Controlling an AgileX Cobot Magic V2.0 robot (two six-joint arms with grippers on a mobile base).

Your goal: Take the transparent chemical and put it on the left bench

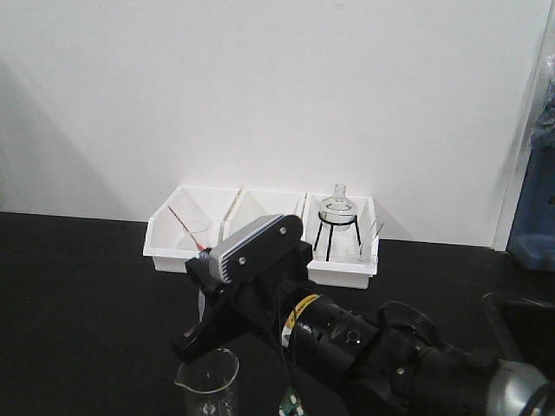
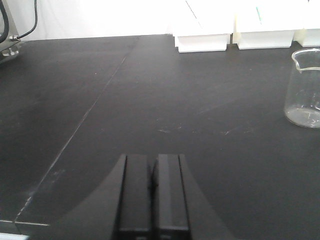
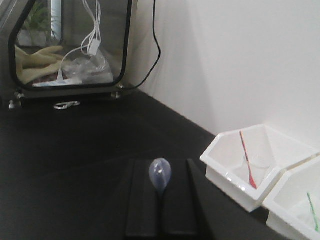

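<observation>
Clearly the right gripper [image 3: 161, 210] is clamped on a pipette [image 3: 160, 176], whose translucent bulb stands up between the two dark fingers [image 3: 142, 200] in the right wrist view. In the front view the right arm [image 1: 364, 342] reaches in from the lower right and angles up-left over the left bench [image 1: 78, 286], its wrist camera housing tilted before the white bins [image 1: 186, 230]. A red pipette [image 3: 247, 162] leans in the nearest bin and a greenish one [image 3: 312, 210] in the next. The left gripper [image 2: 152, 197] hangs low over the black surface, fingers pressed together with nothing between them, a glass beaker [image 2: 305, 87] to its right.
</observation>
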